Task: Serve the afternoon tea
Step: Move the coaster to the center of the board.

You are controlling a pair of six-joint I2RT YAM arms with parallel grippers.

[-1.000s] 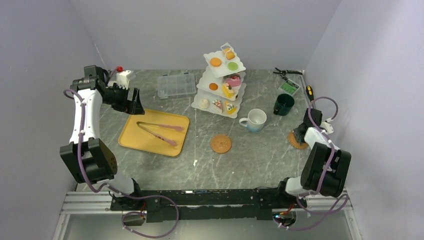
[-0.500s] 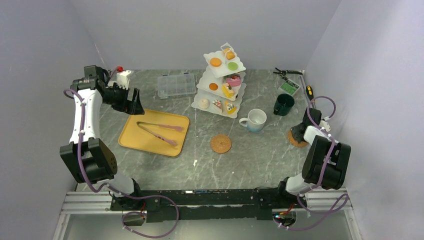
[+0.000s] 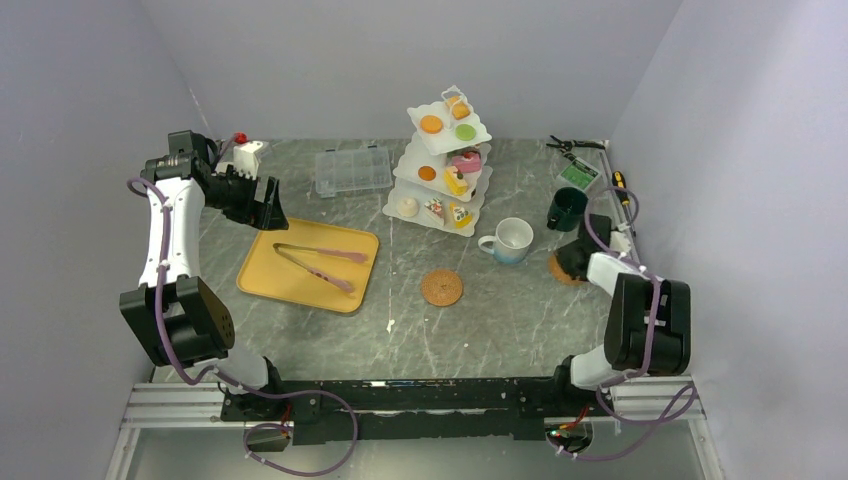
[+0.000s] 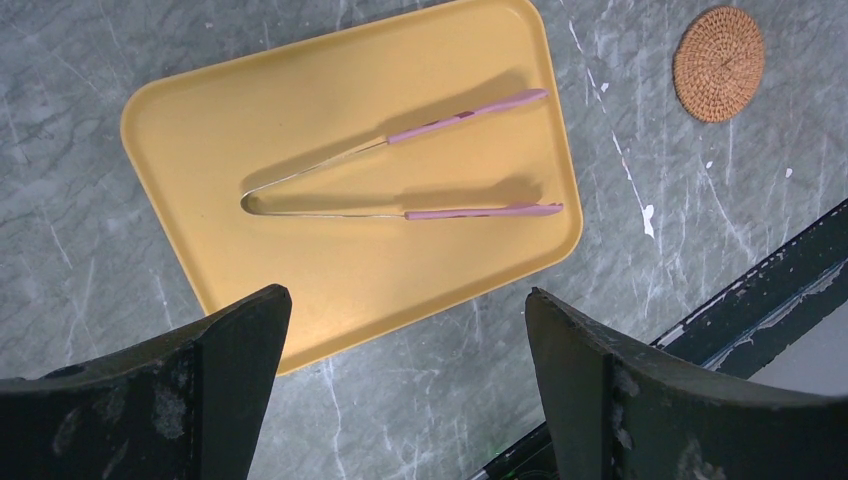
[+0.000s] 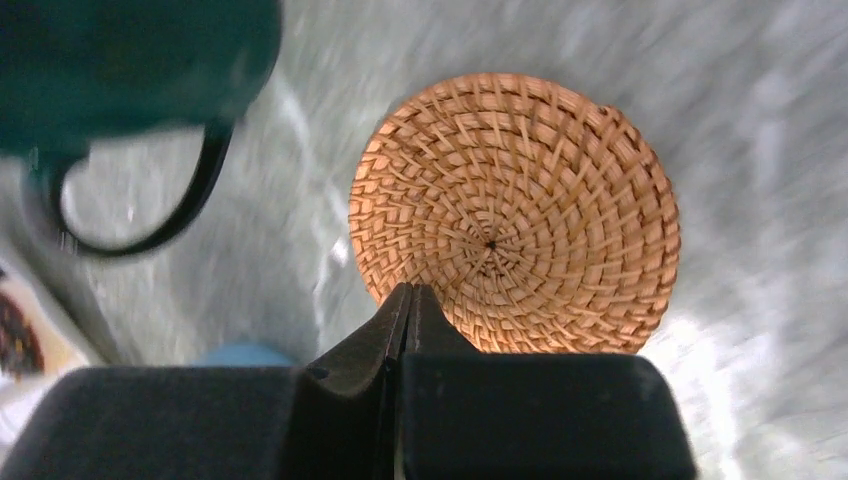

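arms [image 3: 165, 230]: white links, black joints | cables [image 3: 161, 285]: purple | fingers [image 4: 150, 400]: black, scuffed

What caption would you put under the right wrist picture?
Shut right hand touching a woven coaster beside the dark green mug.

The table [image 3: 500, 320] holds tray [image 3: 265, 270], stand [image 3: 395, 212], box [image 3: 352, 169], mugs [image 3: 513, 238], coasters [image 3: 441, 287].

White three-tier stand [image 3: 410, 165] stood upright at the back, small colourful pastries [image 3: 431, 124] on every tier. White mug [image 3: 514, 238] sat upright just right of it. Dark-green mug [image 3: 568, 208] stood further right. One coaster [image 3: 441, 287] lay flat before the white mug. Second coaster [image 3: 556, 268] lay near the green mug, partly hidden.
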